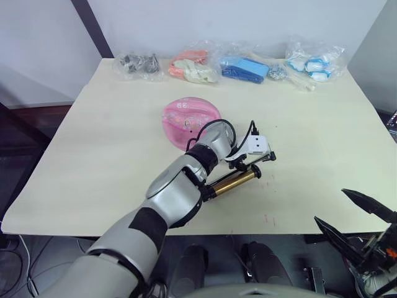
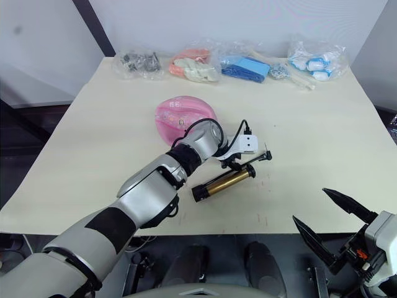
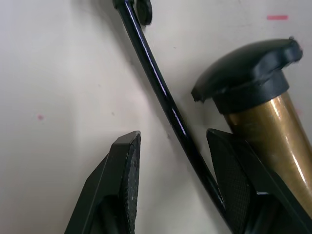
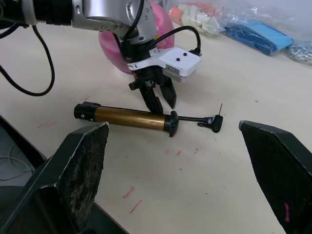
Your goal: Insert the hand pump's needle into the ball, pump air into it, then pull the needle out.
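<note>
Two black fingers of the left gripper (image 1: 251, 162) hang spread over the hand pump (image 1: 232, 183) in the left eye view, which lies on the cream table (image 1: 93, 155) at about 5 o'clock from the ball (image 1: 189, 121). The pink ball rests just behind the left wrist, partly hidden by it. The right gripper (image 1: 353, 226) waits off the table's near edge at 4 o'clock, its jaws wide apart and empty.

From the right eye view, the gold barrel points from 8 o'clock toward 2 o'clock, with bagged items (image 2: 245, 67) lined along the far edge.

Looking along the left wrist's fingers, the pads (image 3: 129, 168) straddle the thin black hose (image 3: 165, 97), with the brass barrel and its black end cap lying against one finger; nothing is gripped yet.

From the right wrist, the pump shows whole: slim brass cylinder, black caps at both ends, hose running out to a small black fitting with the needle (image 4: 220, 108) standing up from it, well apart from the ball.

My worry is the closing: the fingers may pinch the slippery hose alone or glance off the round barrel, rolling the pump away. The needle is fine and could bend if dragged against the table.
</note>
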Robot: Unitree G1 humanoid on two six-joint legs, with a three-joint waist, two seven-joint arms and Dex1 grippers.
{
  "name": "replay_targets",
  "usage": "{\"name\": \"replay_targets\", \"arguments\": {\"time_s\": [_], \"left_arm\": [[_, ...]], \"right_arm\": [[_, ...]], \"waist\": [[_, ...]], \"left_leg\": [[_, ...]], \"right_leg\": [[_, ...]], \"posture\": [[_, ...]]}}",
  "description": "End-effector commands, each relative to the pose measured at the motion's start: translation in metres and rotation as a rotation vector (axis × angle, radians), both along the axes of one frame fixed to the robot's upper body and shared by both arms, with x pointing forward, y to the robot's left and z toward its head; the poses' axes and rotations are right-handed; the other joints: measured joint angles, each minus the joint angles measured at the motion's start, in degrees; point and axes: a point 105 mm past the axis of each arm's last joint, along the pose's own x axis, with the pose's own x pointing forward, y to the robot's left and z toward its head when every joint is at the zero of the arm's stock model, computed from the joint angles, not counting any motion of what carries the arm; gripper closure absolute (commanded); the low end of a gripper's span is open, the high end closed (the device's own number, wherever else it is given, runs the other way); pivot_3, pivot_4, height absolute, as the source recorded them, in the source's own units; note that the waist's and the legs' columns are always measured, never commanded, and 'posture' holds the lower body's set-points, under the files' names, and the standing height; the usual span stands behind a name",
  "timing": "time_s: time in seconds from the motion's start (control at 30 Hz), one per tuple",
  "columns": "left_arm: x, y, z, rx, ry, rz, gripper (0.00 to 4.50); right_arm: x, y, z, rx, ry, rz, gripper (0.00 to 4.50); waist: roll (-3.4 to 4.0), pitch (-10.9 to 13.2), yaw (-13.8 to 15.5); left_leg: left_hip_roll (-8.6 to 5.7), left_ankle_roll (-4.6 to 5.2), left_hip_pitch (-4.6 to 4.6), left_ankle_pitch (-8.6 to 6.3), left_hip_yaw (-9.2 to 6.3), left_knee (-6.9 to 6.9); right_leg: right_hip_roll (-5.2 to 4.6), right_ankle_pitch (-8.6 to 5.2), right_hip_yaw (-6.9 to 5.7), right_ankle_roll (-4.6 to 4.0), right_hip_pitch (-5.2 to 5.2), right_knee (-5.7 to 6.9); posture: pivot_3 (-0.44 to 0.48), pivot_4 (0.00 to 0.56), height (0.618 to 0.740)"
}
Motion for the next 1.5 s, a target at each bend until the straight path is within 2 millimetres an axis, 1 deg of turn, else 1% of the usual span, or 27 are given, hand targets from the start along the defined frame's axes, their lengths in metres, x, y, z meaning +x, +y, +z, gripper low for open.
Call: {"name": "replay_targets", "arguments": {"time_s": [0.03,0.2,0.23,0.33,0.37,0.4,0.43,0.63,0.7,0.8,0.87,0.97,1.07,1.13,1.27,1.33,1.43,1.5], "left_arm": [[0.000,-0.010,0.005,-0.010,-0.025,-0.027,2.19],[-0.001,-0.007,-0.007,0.021,-0.041,-0.033,2.19],[-0.001,-0.007,-0.009,0.021,-0.035,-0.030,2.71],[-0.001,-0.006,-0.010,0.007,-0.021,-0.019,3.54],[-0.001,-0.005,-0.010,0.004,-0.019,-0.016,3.99],[-0.001,-0.004,-0.009,0.000,-0.013,-0.012,4.28],[-0.001,-0.004,-0.009,-0.006,-0.009,-0.008,4.42],[0.001,0.004,0.005,-0.115,0.042,0.023,4.42],[0.000,0.007,0.015,-0.180,0.077,0.026,4.42],[-0.006,0.010,0.026,-0.263,0.107,0.018,4.42],[-0.011,0.015,0.031,-0.293,0.108,0.010,4.42],[-0.024,0.020,0.040,-0.379,0.125,0.000,4.42],[-0.034,0.021,0.045,-0.440,0.131,0.008,4.42],[-0.038,0.022,0.049,-0.484,0.115,0.012,4.42],[-0.045,0.019,0.053,-0.568,0.067,0.027,4.42],[-0.049,0.017,0.056,-0.603,0.040,0.015,4.42],[-0.056,0.016,0.057,-0.652,-0.001,0.006,4.42],[-0.058,0.018,0.052,-0.645,-0.029,0.008,4.42]], "right_arm": [[-0.002,0.004,0.006,-0.016,-0.033,0.009,0.00],[-0.003,0.006,0.006,-0.015,-0.032,0.003,0.00],[-0.003,0.006,0.006,-0.014,-0.031,0.000,0.00],[-0.004,0.005,0.006,-0.011,-0.033,-0.013,0.00],[-0.004,0.005,0.006,-0.010,-0.034,-0.016,0.00],[-0.004,0.005,0.006,-0.012,-0.035,-0.019,0.00],[-0.004,0.005,0.006,-0.013,-0.034,-0.020,0.00],[-0.004,0.004,0.005,-0.012,-0.027,-0.029,0.00],[-0.003,0.005,0.004,-0.003,-0.021,-0.040,0.00],[0.000,0.004,0.005,0.013,-0.026,-0.070,0.00],[0.003,0.004,-0.002,0.054,0.050,-0.092,0.00],[0.012,0.007,0.000,0.034,0.040,-0.133,0.00],[0.023,0.005,0.000,0.011,0.038,-0.198,0.00],[0.029,0.007,0.000,0.076,0.083,-0.211,0.00],[0.037,0.018,0.005,0.299,0.164,-0.191,0.00],[0.042,0.022,0.005,0.362,0.205,-0.190,0.00],[0.057,0.025,0.003,0.459,0.274,-0.181,0.00],[0.069,0.026,0.002,0.497,0.311,-0.167,0.00]], "waist": [[0.00,0.0,0.0],[0.00,0.0,0.0],[0.00,0.0,0.0],[-0.01,0.0,0.1],[-0.02,0.0,0.1],[-0.02,0.0,0.0],[-0.02,0.0,0.0],[-0.01,0.0,-0.2],[-0.01,0.0,-0.3],[0.01,0.0,-0.1],[0.01,0.0,0.0],[0.02,0.0,-0.2],[0.03,0.0,0.0],[0.03,0.0,0.0],[0.03,0.0,0.0],[0.03,0.0,0.0],[0.02,0.0,-0.1],[-0.02,-0.1,-0.3]], "left_leg": [[0.00,0.00,0.00,0.00,0.00,0.00],[0.00,0.00,0.02,0.00,0.00,0.00],[0.00,0.00,0.02,0.00,-0.01,0.00],[0.00,0.00,0.02,0.00,0.00,0.02],[-0.01,0.00,0.03,0.00,0.00,0.02],[-0.01,0.00,0.03,0.00,0.00,0.02],[0.00,0.00,0.03,0.00,-0.01,0.02],[0.02,0.00,0.04,0.00,0.00,0.02],[0.03,0.00,0.04,0.00,-0.01,0.02],[0.04,0.00,0.03,0.00,-0.03,0.02],[0.03,0.00,0.03,0.00,-0.03,0.02],[0.02,0.00,0.02,0.00,-0.03,0.02],[0.03,-0.01,0.03,0.01,-0.05,0.03],[0.03,-0.01,0.03,0.01,-0.07,0.05],[0.02,0.00,0.01,0.01,-0.08,0.05],[0.01,0.00,0.01,0.01,-0.10,0.05],[0.01,0.00,0.03,0.01,-0.05,0.08],[0.00,0.00,0.08,0.01,0.00,0.09]], "right_leg": [[0.00,0.00,-0.01,0.00,0.00,0.00],[0.00,0.00,0.00,0.00,0.00,0.01],[0.00,0.00,-0.01,0.00,0.00,0.02],[0.00,0.00,0.00,0.01,0.02,0.01],[-0.01,0.00,0.00,0.01,0.02,0.01],[-0.01,0.00,0.00,0.02,0.02,0.01],[0.00,0.00,-0.01,0.01,0.02,0.02],[0.02,0.00,0.00,0.01,0.01,0.04],[0.03,0.00,0.00,0.01,0.01,0.05],[0.02,0.00,-0.02,0.00,0.01,0.06],[0.00,0.01,-0.02,-0.01,0.01,0.06],[-0.04,0.11,-0.01,-0.19,0.01,0.06],[-0.03,0.11,-0.02,-0.19,0.01,0.10],[-0.03,0.10,-0.05,-0.17,0.01,0.10],[-0.06,0.14,-0.04,-0.25,0.01,0.10],[-0.07,0.15,-0.05,-0.26,0.01,0.10],[-0.09,0.16,0.00,-0.25,0.03,0.10],[-0.08,0.17,0.04,-0.24,0.05,0.10]], "posture": [[0.000,0.150,0.740],[0.000,0.150,0.740],[0.000,0.150,0.740],[0.000,0.150,0.740],[0.000,0.150,0.740],[0.000,0.150,0.740],[0.000,0.150,0.740],[0.000,0.150,0.740],[0.000,0.150,0.740],[0.000,0.150,0.740],[0.000,0.150,0.740],[0.000,0.150,0.740],[0.000,0.150,0.740],[0.000,0.150,0.740],[0.000,0.150,0.740],[0.000,0.150,0.740],[0.000,0.150,0.740],[0.000,0.150,0.740]]}}
